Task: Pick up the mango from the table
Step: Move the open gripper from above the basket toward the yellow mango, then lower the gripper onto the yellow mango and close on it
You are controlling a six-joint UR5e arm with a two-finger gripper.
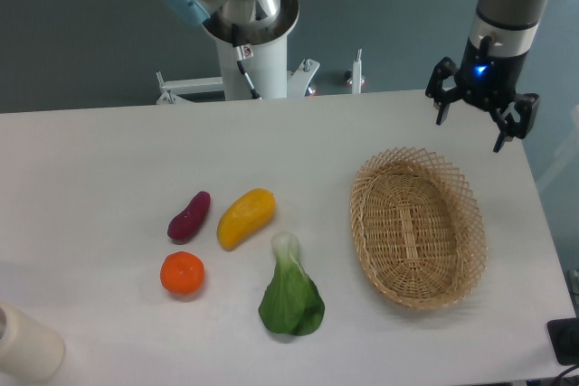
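Observation:
The mango [244,217] is a smooth yellow-orange oblong fruit lying on the white table [109,169], left of centre. My gripper [472,131] hangs open and empty over the table's far right, above the back rim of the basket and well away from the mango. Its black fingers [444,106] are spread apart with nothing between them.
A purple sweet potato [188,216] lies just left of the mango, a round orange [182,274] in front of it. A green bok choy [290,298] lies to its front right. A wicker basket [417,227] sits at the right. A white cylinder [27,343] stands at the front-left corner.

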